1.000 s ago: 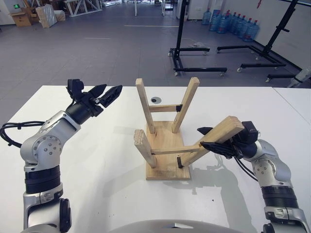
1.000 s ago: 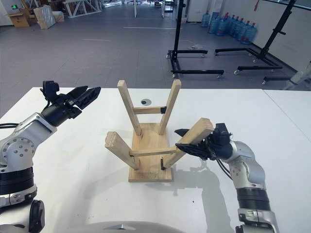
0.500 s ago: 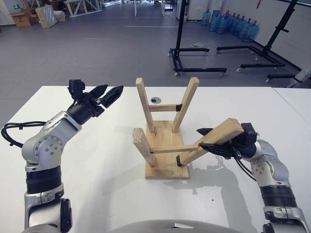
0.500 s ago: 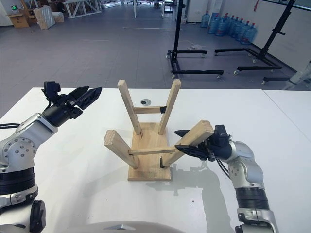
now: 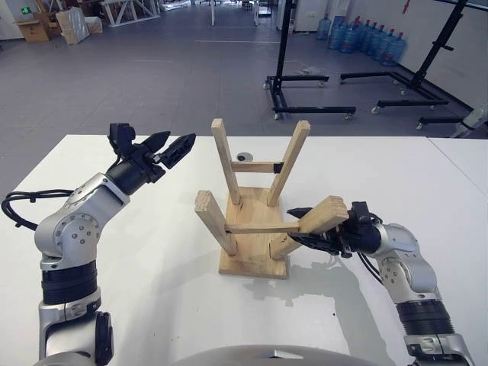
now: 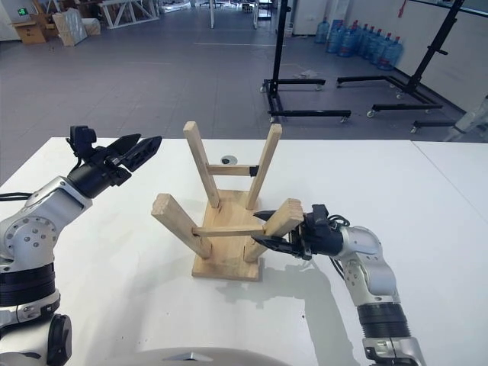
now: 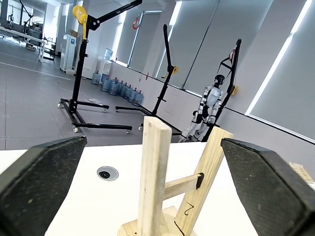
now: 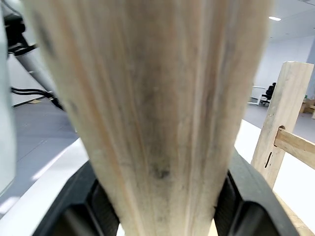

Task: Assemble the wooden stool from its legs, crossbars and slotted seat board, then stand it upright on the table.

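1. Table (image 5: 152,282): white top. Bare surface on near side of stool and to both sides.
2. Stool (image 5: 255,207): inverted, mid-table. Seat (image 5: 252,264) lies flat on table; 4 legs point up, splayed outward.
3. Near pair: near-L leg (image 5: 213,223) and near-R leg (image 5: 329,213), joined by near bar (image 5: 259,227).
4. R gripper (image 5: 305,226): clamped on near-R leg, one finger each side. R wrist view: fingers (image 8: 101,209) touch both faces of leg. Arm enters low from table's right side.
5. Far pair: far-L leg (image 5: 227,162) and far-R leg (image 5: 288,162), joined by far bar (image 5: 255,167).
6. L gripper (image 5: 181,136): spread wide, holding nothing. Raised over left-rear of table, well apart from stool. L wrist view: pads (image 7: 42,177) at either side, far pair between them, farther off.
7. Grommet (image 5: 244,157): in tabletop, just behind far legs.
8. Edges: far table edge runs behind grommet; second table (image 5: 469,156) sits beside right edge.
9. Beyond: open floor, black stands (image 5: 313,109), water bottles (image 5: 366,34) at back.
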`<state>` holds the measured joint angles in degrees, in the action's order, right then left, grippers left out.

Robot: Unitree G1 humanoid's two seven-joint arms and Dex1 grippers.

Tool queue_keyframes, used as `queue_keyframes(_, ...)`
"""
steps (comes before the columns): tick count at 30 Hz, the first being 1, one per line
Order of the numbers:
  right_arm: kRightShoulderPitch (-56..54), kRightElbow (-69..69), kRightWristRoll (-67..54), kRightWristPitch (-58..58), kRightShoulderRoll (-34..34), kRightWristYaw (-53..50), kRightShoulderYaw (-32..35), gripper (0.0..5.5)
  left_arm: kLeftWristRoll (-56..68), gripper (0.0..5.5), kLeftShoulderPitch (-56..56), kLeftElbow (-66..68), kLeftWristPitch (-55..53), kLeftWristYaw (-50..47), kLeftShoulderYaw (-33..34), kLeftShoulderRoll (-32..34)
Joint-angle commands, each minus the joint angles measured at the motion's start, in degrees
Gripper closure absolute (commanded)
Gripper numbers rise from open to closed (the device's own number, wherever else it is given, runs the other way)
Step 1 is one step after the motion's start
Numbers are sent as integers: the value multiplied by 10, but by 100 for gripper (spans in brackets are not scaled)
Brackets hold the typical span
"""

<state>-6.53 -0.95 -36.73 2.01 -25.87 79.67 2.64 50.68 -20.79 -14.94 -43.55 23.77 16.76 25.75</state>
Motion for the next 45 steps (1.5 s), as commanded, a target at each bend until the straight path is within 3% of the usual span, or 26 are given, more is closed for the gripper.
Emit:
queue_keyframes(1, -46, -31, 0, 20, 11, -58, 4, 345, -39, 52, -31, -31, 3, -23, -17, 21)
queue_keyframes(7, -68, -43, 30, 27, 29, -110, -24, 345, -89, 52, -131, -70, -5, -83, -24, 55)
queue_keyframes(12, -51, -34, 42, 22, 32, -118, -37, 345, -187, 52, -206, -88, 11, -92, -86, 102)
queue_keyframes(15, -42, -21, 55, 12, 39, -126, -44, 345, -252, 52, -194, -120, 41, -74, -147, 118)
queue_keyframes(19, -35, -6, 67, -9, 55, -145, -51, 345, -298, 52, -181, -135, 55, -78, -176, 104)
queue_keyframes(37, -4, -86, 33, 48, 60, -239, -41, 345, -419, 52, -91, -118, 135, -53, -224, 62)
queue_keyframes(45, -10, -72, 33, 40, 50, -215, -38, 345, -433, 52, -90, -119, 135, -39, -227, 47)
